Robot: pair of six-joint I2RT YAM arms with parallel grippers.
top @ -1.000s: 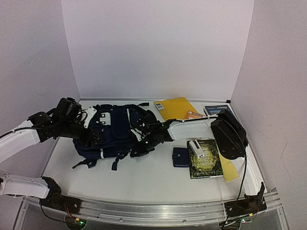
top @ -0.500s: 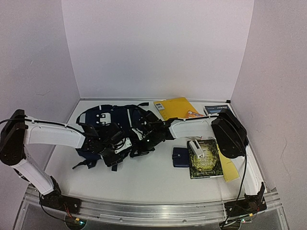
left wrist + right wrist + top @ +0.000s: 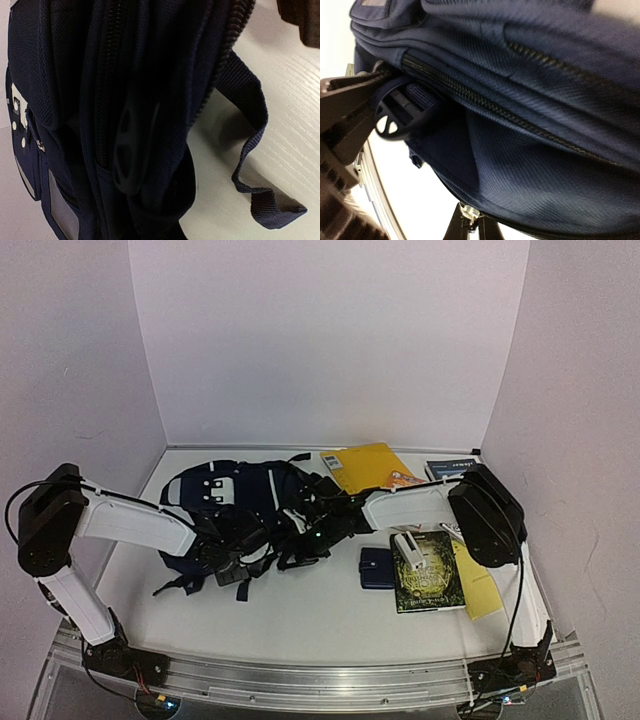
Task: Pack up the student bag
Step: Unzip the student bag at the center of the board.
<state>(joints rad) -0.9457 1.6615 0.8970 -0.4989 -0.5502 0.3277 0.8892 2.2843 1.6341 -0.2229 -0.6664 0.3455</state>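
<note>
Your student bag [image 3: 225, 500] lies on its side toward the back left of the table [image 3: 300, 615], with both arms reaching in at its near edge. Your right gripper [image 3: 470, 222] is closed, its tips pinched on the bag's lower seam below a zipper [image 3: 485, 102]. Your left gripper [image 3: 243, 548] is closed too, right against the fabric, though whether it holds any cannot be told.

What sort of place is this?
Probably a robot test booth: plain white walls box in a table, the left arm and right arm are bolted at a metal rail, and a student bag and book lie like props.
</note>
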